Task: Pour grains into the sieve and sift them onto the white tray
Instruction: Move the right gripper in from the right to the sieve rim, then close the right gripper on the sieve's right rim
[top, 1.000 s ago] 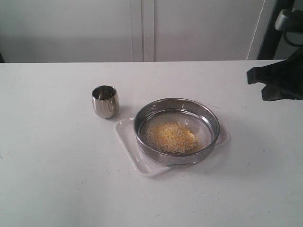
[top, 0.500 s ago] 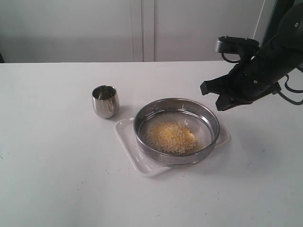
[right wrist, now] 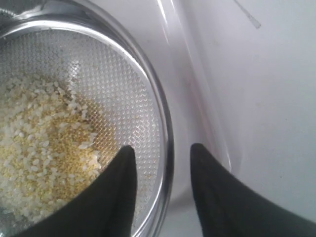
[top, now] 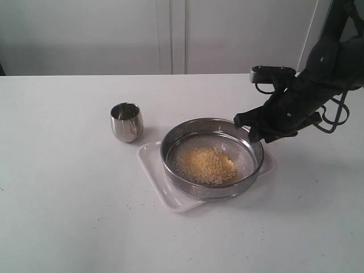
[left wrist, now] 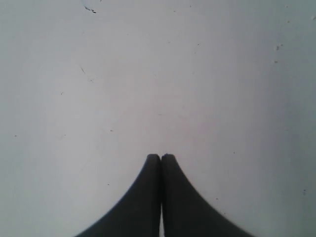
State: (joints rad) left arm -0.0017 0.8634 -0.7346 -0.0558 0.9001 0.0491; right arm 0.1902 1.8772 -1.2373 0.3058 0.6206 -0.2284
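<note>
Two arms are on this rig, but the exterior view shows only the right one. The sieve [top: 212,157] sits on the white tray [top: 152,162] near the middle of the table [top: 68,227]. Bare tray corners show at the sieve's 8 o'clock and 3 o'clock. The grains [top: 205,165] lie as a yellow heap on the mesh, a little toward 8 o'clock of its centre. A small steel cup [top: 126,121] stands upright on the table at the sieve's 10 o'clock, just clear of the tray. The right gripper [top: 248,129] is at the sieve's 2 o'clock rim. In the right wrist view its claw is apart and holds nothing. One finger [right wrist: 118,187] is over the mesh beside the grains and the other is outside over the tray, so the steel rim runs between them. The left gripper [left wrist: 161,157] has its claw pressed together with nothing in it, over bare tabletop.
</note>
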